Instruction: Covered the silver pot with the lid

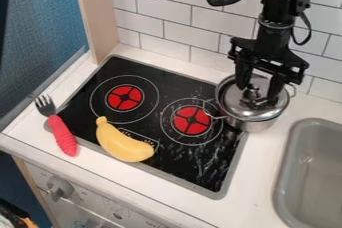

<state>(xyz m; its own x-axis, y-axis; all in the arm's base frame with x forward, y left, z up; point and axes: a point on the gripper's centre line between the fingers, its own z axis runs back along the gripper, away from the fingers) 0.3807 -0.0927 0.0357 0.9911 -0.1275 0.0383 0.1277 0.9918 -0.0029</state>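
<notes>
The gripper (258, 96) hangs over the silver pot at the right rear of the stove, its two fingers apart on either side of the lid's knob. Beneath it, the shiny metal lid (234, 103) lies across the top of the silver pot (252, 125). Part of the pot's rim shows at the lid's upper left; whether the lid is fully seated cannot be told. The fingers hide part of the lid and its knob.
A yellow banana (123, 143) lies on the front of the black stovetop (143, 118). A fork with a red handle (62, 135) rests at the left edge. The grey sink (314, 172) is at the right, and a white tiled wall (175, 27) stands behind.
</notes>
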